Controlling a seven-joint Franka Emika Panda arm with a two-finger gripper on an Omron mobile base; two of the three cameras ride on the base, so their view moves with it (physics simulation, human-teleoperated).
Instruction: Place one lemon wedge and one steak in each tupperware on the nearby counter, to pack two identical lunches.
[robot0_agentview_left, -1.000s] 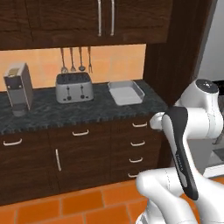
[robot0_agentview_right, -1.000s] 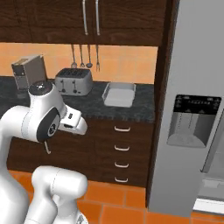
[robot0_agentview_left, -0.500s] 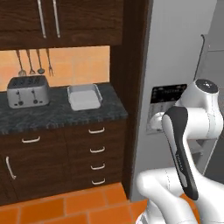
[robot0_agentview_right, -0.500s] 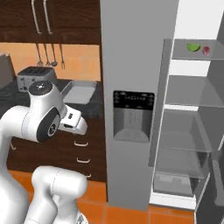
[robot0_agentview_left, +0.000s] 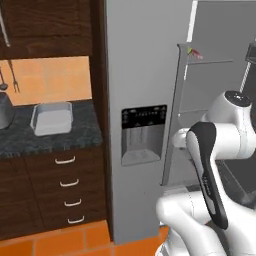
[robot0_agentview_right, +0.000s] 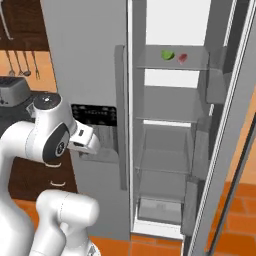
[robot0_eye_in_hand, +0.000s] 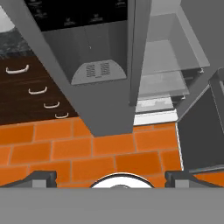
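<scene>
Fetching step: the small yellow-green lemon wedge (robot0_agentview_right: 167, 54) lies on the fridge shelf (robot0_agentview_right: 195, 65); fingers (robot0_eye_in_hand: 43, 177) wide open, empty, must reach up.

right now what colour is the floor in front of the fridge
Orange brick-like tiles with lighter grout lines, clearest in the hand view.

A lemon wedge (robot0_agentview_right: 167, 54) lies left of a steak (robot0_agentview_right: 182, 58) on the fridge shelf (robot0_agentview_right: 172, 65).

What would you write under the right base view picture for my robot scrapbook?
Open fridge: a lemon wedge and steak wait side by side on the top shelf.
</scene>
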